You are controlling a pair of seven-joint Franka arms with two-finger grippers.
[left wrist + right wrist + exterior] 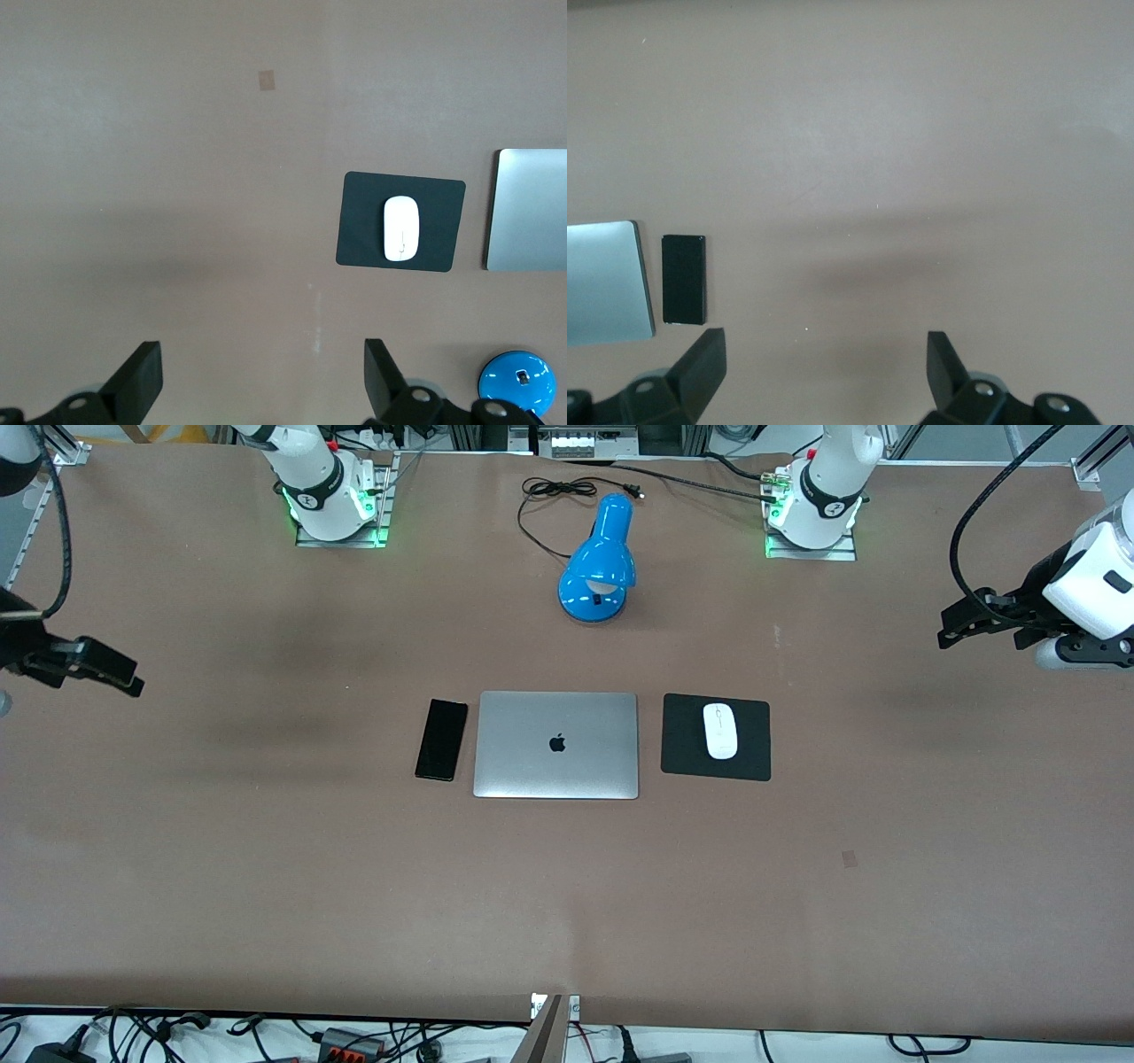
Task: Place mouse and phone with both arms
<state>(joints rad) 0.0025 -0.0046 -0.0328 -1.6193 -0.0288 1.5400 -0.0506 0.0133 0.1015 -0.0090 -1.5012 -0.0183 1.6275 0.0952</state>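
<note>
The white mouse [720, 731] [400, 228] lies on a black square mouse pad [683, 755] [359, 239] beside the closed silver laptop [556, 745], toward the left arm's end. The black phone [442, 739] [684, 278] lies flat on the table at the laptop's other edge, toward the right arm's end. My left gripper [952, 631] [263, 376] hangs open and empty over bare table at the left arm's end, well away from the mouse. My right gripper [120, 676] [827, 372] hangs open and empty over bare table at the right arm's end, well away from the phone.
A blue desk lamp [600, 567] [517, 382] with a black cord [554, 491] stands farther from the front camera than the laptop [529, 211] [604, 282], between the two arm bases. A small tan patch [849, 857] [266, 81] marks the brown table [266, 868].
</note>
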